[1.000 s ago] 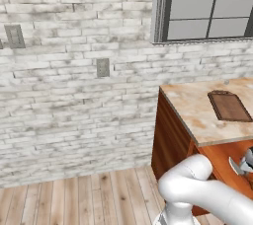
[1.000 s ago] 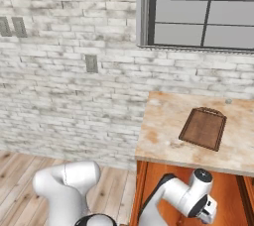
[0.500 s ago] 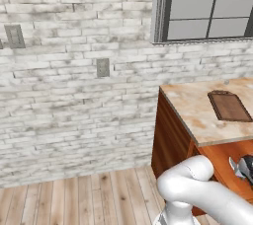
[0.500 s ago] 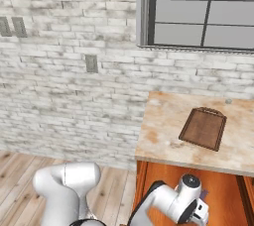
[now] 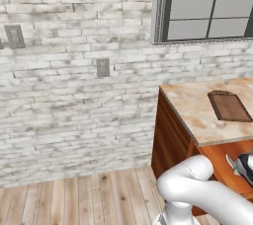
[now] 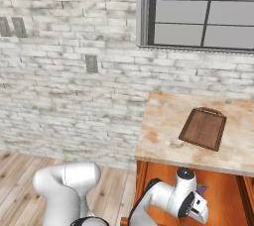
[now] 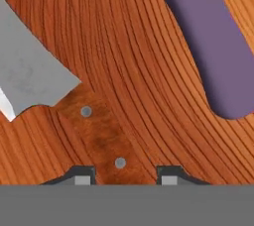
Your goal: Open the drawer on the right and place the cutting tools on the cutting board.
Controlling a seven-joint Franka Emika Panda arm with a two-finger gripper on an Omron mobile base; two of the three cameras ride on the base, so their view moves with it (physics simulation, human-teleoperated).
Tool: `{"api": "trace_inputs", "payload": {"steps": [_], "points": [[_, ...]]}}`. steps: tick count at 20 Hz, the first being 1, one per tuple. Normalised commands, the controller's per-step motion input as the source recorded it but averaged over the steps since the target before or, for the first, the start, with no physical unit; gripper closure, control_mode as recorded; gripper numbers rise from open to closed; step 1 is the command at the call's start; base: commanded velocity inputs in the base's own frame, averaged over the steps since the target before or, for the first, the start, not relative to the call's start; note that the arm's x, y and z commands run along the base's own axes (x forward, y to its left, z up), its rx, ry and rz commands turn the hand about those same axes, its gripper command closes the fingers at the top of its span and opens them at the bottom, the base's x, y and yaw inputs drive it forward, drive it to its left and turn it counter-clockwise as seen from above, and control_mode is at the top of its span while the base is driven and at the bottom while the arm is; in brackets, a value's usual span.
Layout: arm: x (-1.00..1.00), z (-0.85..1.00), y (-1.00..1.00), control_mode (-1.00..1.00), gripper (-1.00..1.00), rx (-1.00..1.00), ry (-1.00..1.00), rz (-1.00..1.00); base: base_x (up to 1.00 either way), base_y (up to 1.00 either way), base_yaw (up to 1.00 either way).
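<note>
grey blade (image 7: 30,74), riveted brown handle (image 7: 99,136), purple handle (image 7: 208,36)

One cutting board (image 6: 203,128), one knife (image 7: 59,101), one purple handle (image 7: 206,36), one open drawer (image 6: 218,190).

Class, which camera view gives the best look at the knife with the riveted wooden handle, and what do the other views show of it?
The hand view: the knife lies close up on the drawer floor, grey blade, brown handle and two rivets plain, handle between the jaws. In the left base view, a small pale blade tip shows by the gripper. In the right base view, I cannot make it out.
</note>
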Motion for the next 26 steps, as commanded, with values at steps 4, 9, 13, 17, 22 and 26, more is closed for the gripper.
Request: {"api": "trace_inputs", "payload": {"steps": [4,9,13,17,22,26], "points": [[-1.0,0.13,-0.37,-1.0,1.0,0.01,-0.08,0.0,0.0,0.0,0.0],[-0.07,1.0,0.09,-1.0,1.0,0.1,-0.26,0.0,0.0,0.0,0.0],[-0.34,1.0,0.01,-1.0,1.0,0.04,-0.1,-0.01,0.0,0.0,0.0],[-0.17,1.0,0.0,-1.0,1.0,0.02,-0.05,-0.04,0.0,0.0,0.0],[0.98,1.0,0.37,-1.0,1.0,0.0,-0.07,-0.09,0.0,0.0,0.0],[1.0,1.0,0.24,-1.0,1.0,0.04,-0.01,-0.12,0.0,0.0,0.0]]}}
